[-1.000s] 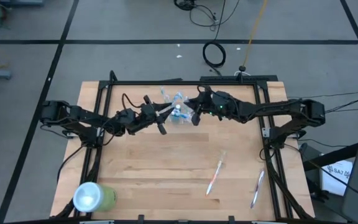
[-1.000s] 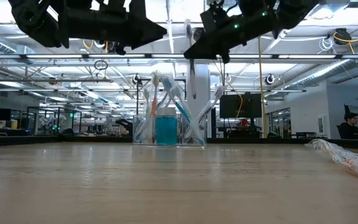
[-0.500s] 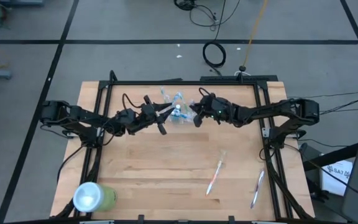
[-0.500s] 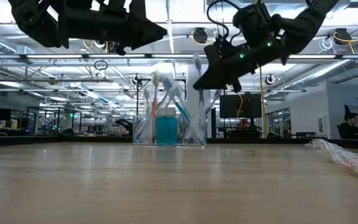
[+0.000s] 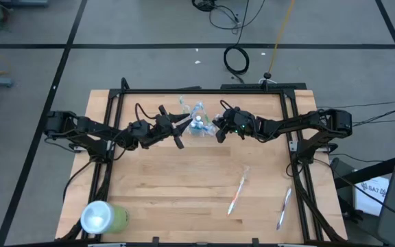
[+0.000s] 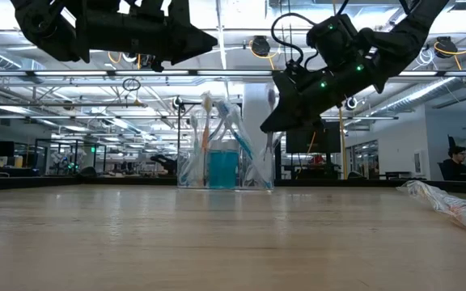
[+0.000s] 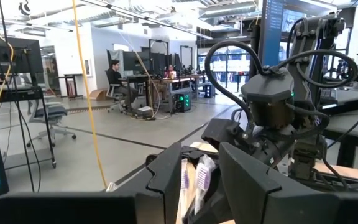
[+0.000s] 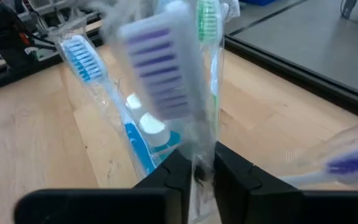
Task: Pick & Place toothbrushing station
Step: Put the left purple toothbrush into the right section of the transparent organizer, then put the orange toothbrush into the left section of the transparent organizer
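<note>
The clear cup [image 6: 223, 166] is standing at the counter's [image 5: 184, 185] far middle, bristling with wrapped toothbrushes. The right pincer [image 8: 196, 171] is pinching a purple-bristled wrapped toothbrush [image 8: 166, 81] narrowly above it; the left pincer [image 5: 179, 130] is hovering half-open well above the cup's height.

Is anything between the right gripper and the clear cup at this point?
Nothing visible. The right gripper is right beside the clear cup, its fingers about a wrapped purple toothbrush that stands among the cup's brushes.
</note>
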Motion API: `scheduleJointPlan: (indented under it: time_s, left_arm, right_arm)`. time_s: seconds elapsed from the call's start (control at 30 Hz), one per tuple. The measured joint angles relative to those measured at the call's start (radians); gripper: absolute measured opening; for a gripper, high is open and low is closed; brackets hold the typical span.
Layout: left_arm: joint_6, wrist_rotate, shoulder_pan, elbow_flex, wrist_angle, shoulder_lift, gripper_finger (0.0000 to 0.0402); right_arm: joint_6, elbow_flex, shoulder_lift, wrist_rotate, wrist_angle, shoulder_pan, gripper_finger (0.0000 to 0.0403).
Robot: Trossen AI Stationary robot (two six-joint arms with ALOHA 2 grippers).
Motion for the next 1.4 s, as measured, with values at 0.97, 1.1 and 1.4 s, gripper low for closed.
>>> scheduleJointPlan:
  time_s: [0.97,1.1,1.4]
  left_arm:
    - [-0.02,0.0,0.0,0.0,-0.015,0.0,0.0115]
    - [-0.028,0.0,0.0,0.0,-0.016,0.0,0.0115]
    - [-0.032,0.0,-0.001,0.0,-0.026,0.0,0.0115]
  right_arm:
    - [0.198,0.0,-0.509,-0.005,-0.749,0.192,0.0183]
    - [0.329,0.0,-0.524,-0.003,-0.847,0.28,0.0177]
    - [0.635,-0.066,-0.424,-0.018,-0.844,0.504,0.0173]
